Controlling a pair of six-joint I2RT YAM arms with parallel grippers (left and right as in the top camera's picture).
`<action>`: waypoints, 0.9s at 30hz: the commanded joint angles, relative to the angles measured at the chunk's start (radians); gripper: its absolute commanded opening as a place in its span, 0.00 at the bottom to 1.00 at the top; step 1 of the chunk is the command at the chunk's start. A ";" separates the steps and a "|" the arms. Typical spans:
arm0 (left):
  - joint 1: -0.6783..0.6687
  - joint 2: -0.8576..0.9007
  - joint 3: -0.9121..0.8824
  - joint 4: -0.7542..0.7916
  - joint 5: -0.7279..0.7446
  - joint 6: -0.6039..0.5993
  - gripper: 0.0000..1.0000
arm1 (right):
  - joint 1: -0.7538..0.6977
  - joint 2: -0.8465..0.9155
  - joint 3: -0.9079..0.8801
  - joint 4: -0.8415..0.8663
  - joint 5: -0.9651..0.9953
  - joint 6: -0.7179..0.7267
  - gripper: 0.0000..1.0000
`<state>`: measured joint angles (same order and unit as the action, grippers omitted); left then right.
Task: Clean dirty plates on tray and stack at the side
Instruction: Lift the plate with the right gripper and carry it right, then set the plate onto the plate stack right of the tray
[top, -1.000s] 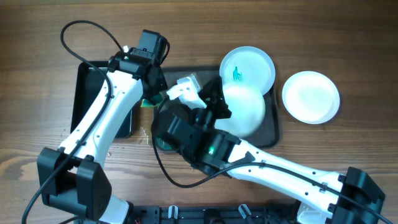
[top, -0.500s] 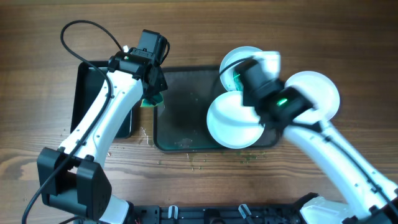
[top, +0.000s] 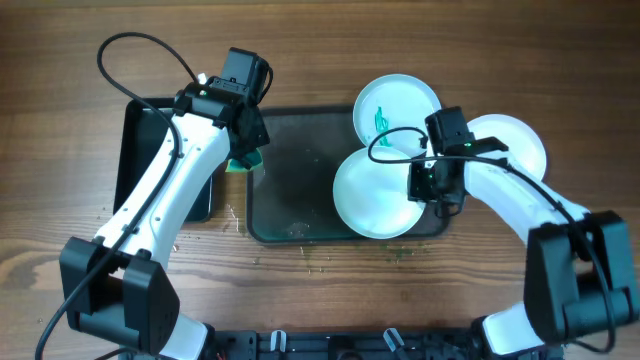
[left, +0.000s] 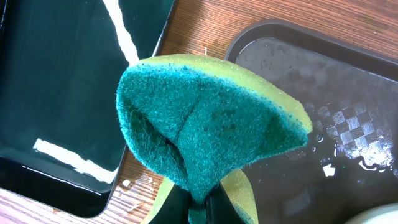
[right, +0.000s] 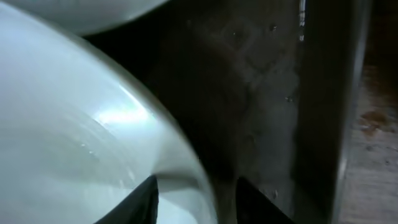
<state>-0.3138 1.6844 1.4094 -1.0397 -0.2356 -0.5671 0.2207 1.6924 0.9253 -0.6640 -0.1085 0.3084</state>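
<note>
The dark grey tray (top: 300, 180) holds two plates. The rear plate (top: 397, 110) has a teal smear. The front plate (top: 370, 195) looks plain, and its top edge meets the rear one. A third plain plate (top: 505, 155) lies on the table to the right of the tray. My right gripper (top: 432, 190) is at the front plate's right rim. In the right wrist view its open fingers (right: 198, 182) sit astride that rim (right: 74, 143). My left gripper (top: 245, 160) is shut on a green-and-yellow sponge (left: 211, 124), held over the tray's left edge (left: 348, 93).
A smaller glossy black tray (top: 140, 150) lies left of the grey tray, under my left arm. Small crumbs and wet spots (top: 320, 262) dot the wood along the grey tray's front edge. My right arm lies across part of the third plate.
My right arm swung from over the tray's middle to its right side. The plain plate shifted toward the tray's front and now lies still. My left arm has not moved.
</note>
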 joint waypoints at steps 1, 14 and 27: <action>0.003 -0.016 0.015 0.003 -0.015 -0.018 0.04 | -0.005 0.016 -0.010 0.006 -0.002 -0.032 0.05; 0.002 -0.016 0.015 0.004 0.003 -0.018 0.04 | -0.005 -0.465 -0.006 -0.095 0.150 -0.021 0.04; 0.002 -0.016 0.015 0.026 0.007 -0.018 0.04 | -0.005 -0.559 -0.006 0.000 1.297 0.048 0.04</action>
<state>-0.3138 1.6844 1.4094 -1.0260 -0.2344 -0.5671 0.2169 1.0927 0.9161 -0.6933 1.0245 0.4530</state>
